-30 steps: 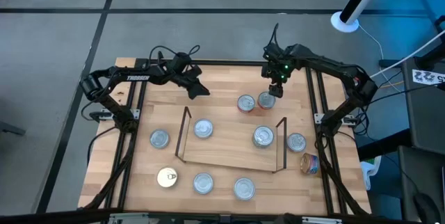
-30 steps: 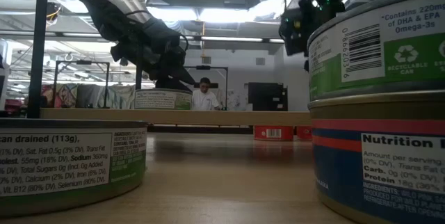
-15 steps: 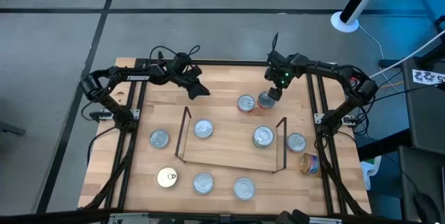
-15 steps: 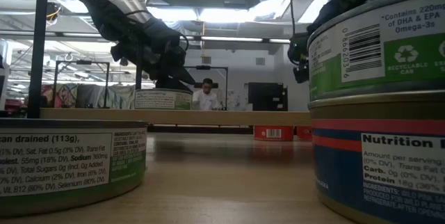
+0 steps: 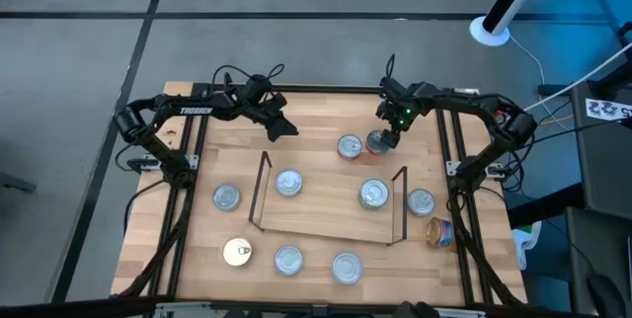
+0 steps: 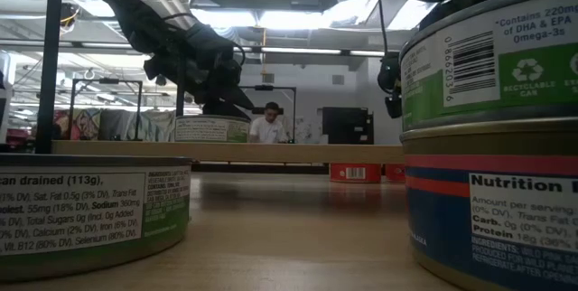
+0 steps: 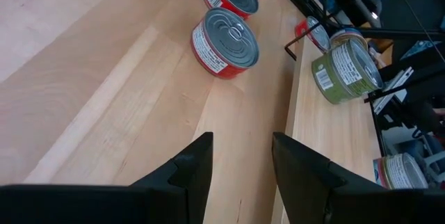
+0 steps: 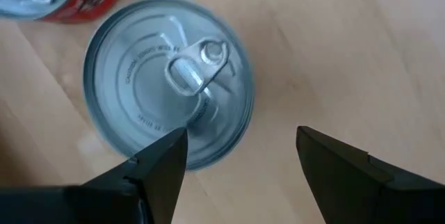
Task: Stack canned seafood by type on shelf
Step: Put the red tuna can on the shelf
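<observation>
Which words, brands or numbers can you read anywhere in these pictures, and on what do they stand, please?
"TROSSEN": dark left arm.
"Contains 220mg of DHA & EPA Omega-3s", "RECYCLABLE CAN": green-labelled upper tin.
"Nutrition", "Carb. 0g", "Protein 18g": blue-labelled lower tin.
"can drained (113g)", "Sodium 360mg": white-labelled flat tin.
Labels on red tins, embossed silver lid: unreadable.

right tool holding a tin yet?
No. The right tool is open above a silver-topped tin, which sits on the tabletop.
</observation>
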### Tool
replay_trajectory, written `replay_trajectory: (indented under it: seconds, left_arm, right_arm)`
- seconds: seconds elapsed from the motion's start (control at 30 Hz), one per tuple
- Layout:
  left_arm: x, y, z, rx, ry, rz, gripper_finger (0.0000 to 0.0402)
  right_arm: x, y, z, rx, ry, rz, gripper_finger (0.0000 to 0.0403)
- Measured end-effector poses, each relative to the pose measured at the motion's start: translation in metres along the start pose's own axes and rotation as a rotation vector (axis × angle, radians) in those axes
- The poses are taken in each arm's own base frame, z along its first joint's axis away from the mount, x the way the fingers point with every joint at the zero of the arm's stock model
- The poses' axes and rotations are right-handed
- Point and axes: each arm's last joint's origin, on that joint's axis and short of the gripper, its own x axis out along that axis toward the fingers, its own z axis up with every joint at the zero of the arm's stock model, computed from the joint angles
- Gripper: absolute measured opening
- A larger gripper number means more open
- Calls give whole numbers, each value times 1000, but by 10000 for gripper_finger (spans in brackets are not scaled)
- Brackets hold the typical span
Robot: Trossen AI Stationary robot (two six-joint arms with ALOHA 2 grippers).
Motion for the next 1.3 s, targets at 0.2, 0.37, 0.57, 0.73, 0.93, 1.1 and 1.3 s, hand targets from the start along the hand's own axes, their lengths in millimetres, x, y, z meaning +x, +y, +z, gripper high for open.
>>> replay_trajectory:
  seconds: [0.2, 0.37, 0.57, 0.73, 0.93, 1.1, 1.3]
  left_arm:
    - [0, 0, 0, 3, 0, 0, 143]
    - [0, 0, 0, 3, 0, 0, 143]
    - [0, 0, 0, 3, 0, 0, 143]
    - [0, 0, 0, 3, 0, 0, 143]
    - [0, 0, 0, 3, 0, 0, 143]
    - [0, 0, 0, 3, 0, 0, 143]
    - [0, 0, 0, 3, 0, 0, 143]
  right_arm:
    - [6, 0, -4, -1, -8, 27, 269]
    - [9, 1, -6, 2, -3, 49, 268]
    - [9, 2, -7, 2, -3, 73, 246]
    - [9, 2, -7, 2, -3, 81, 183]
    - [9, 2, -7, 2, -4, 79, 108]
    - [9, 2, -7, 2, -7, 92, 62]
    - [9, 3, -6, 2, -12, 122, 27]
